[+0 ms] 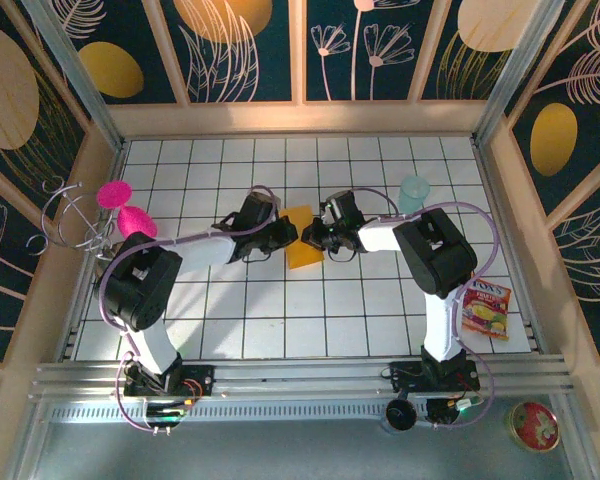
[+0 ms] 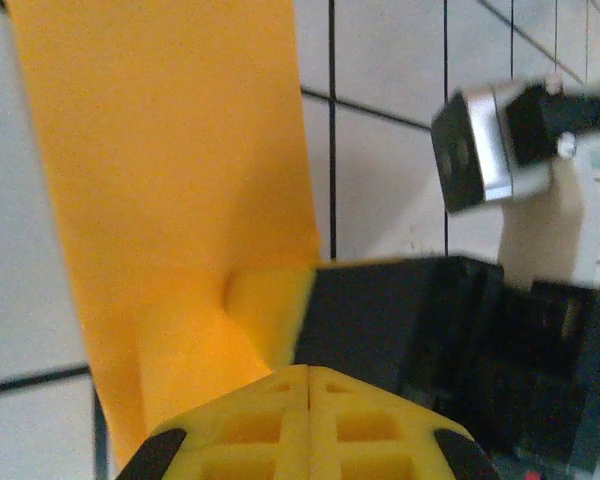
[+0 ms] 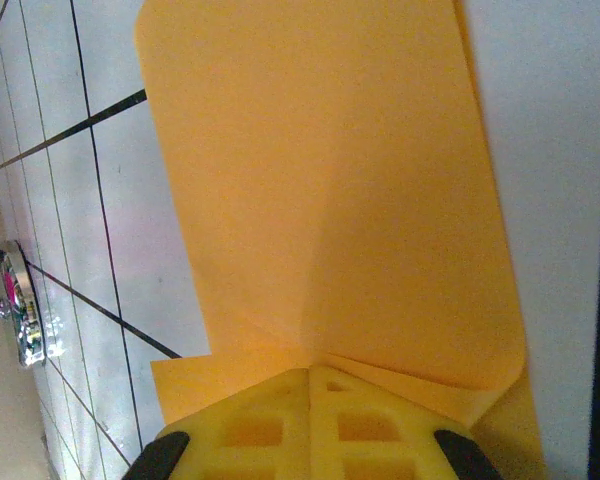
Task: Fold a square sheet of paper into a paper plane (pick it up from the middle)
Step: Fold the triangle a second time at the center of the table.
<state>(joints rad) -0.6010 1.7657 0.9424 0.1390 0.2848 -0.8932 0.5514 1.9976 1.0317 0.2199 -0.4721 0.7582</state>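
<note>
The square sheet of paper (image 1: 302,248) is thin, matt orange-yellow paper, smooth apart from its creases. The left gripper (image 2: 309,375) has jaws of matt yellow moulded plastic. The counter (image 1: 380,300) is smooth and white with a faint sheen. Right of the sheet, the snack packet (image 1: 486,308) looks glossy.

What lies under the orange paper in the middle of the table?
Around the orange paper the white gridded table shows on every side. The patch directly beneath the sheet is covered, so anything there cannot be seen.
</note>
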